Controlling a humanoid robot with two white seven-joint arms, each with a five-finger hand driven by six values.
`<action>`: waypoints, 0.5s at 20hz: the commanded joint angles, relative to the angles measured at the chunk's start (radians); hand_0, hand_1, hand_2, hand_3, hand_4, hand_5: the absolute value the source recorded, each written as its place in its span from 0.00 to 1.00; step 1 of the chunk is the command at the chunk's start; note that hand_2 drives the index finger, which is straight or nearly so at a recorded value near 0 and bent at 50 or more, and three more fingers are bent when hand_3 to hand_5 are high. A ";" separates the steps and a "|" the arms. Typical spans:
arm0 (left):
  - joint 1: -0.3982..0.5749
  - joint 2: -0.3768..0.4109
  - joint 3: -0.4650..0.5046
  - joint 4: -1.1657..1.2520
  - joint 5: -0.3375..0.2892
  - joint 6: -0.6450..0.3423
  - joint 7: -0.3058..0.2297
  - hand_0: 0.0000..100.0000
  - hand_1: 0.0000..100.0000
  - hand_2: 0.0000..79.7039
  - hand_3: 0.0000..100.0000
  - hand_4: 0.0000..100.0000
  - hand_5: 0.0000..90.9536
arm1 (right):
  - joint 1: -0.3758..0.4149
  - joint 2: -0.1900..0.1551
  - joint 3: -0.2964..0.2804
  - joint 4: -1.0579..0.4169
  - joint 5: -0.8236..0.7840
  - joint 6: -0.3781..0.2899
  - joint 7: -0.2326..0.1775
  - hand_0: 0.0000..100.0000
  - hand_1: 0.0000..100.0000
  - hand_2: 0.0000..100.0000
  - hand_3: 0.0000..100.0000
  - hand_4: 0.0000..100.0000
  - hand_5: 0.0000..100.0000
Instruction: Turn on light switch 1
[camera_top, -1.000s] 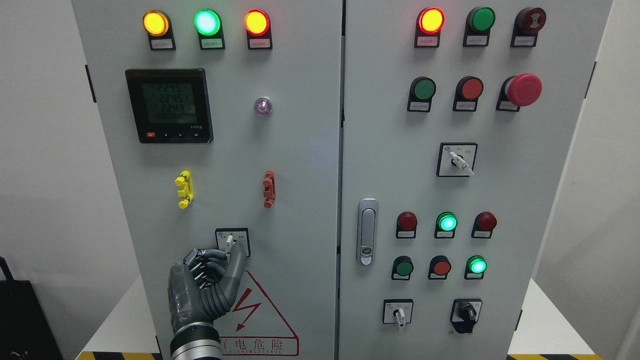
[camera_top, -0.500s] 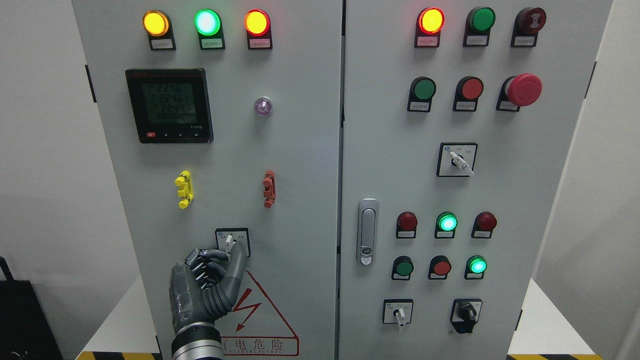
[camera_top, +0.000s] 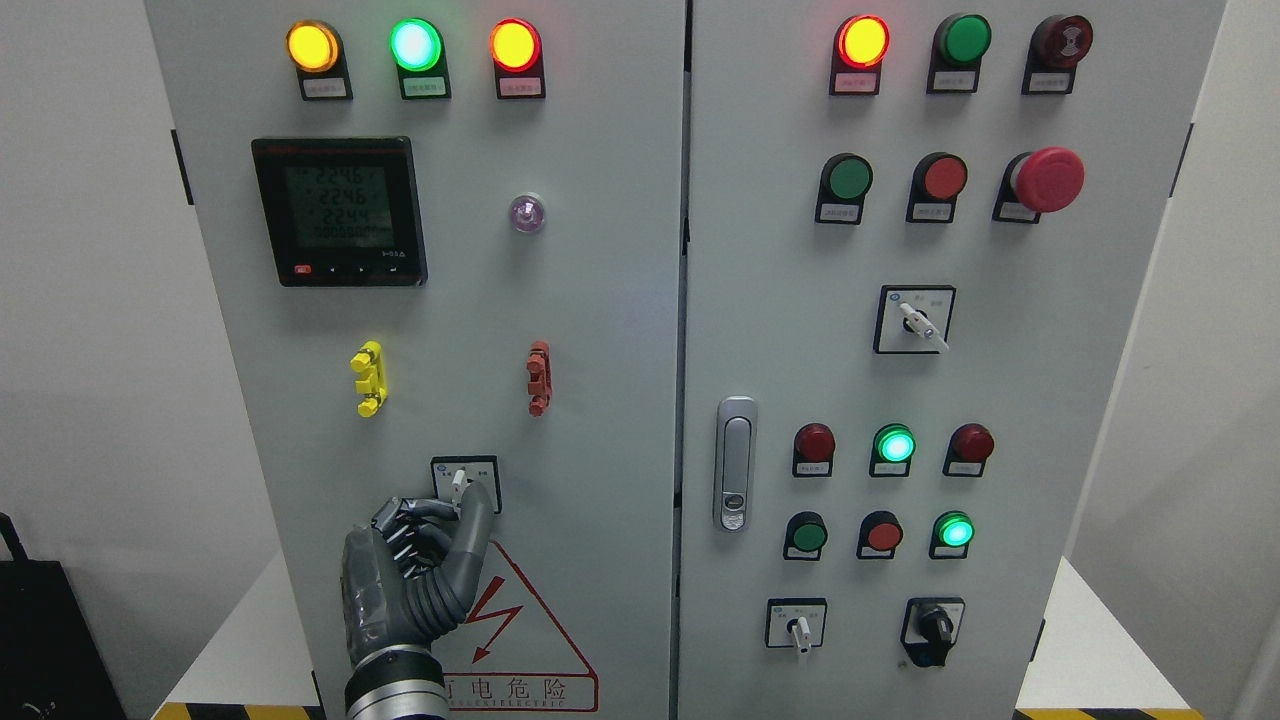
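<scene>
Light switch 1 (camera_top: 459, 482): small white lever on a black-framed square plate, low on the left cabinet door (camera_top: 600, 300), lever pointing roughly upward.
Left hand (camera_top: 420, 565): grey, rising from the bottom edge; fingers curled, thumb and forefinger tips closed on the lever from below.
Warning triangle (camera_top: 510, 620): red, with lightning bolt, just below the switch, partly behind the hand.
Yellow clip (camera_top: 368, 378), red clip (camera_top: 538, 377): above the switch.
Meter (camera_top: 340, 211): black, lit display, upper left.
Indicator lamps (camera_top: 415, 45): yellow, green, red, lit, top row.
Right door (camera_top: 1000, 400): buttons, lamps, selector switches, metal handle (camera_top: 735, 463).
</scene>
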 joint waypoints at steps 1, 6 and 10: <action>0.001 0.000 -0.004 0.000 0.000 0.000 0.001 0.34 0.58 0.75 0.90 0.90 0.88 | 0.000 0.000 -0.001 0.000 0.000 0.000 0.000 0.00 0.00 0.00 0.00 0.00 0.00; 0.001 0.000 -0.007 0.000 0.000 0.000 0.001 0.38 0.56 0.75 0.90 0.90 0.88 | 0.000 0.000 -0.001 0.000 0.000 0.000 0.000 0.00 0.00 0.00 0.00 0.00 0.00; 0.001 0.000 -0.009 0.002 0.000 0.000 0.001 0.41 0.55 0.75 0.90 0.90 0.88 | 0.000 -0.001 0.000 0.000 0.000 0.000 0.000 0.00 0.00 0.00 0.00 0.00 0.00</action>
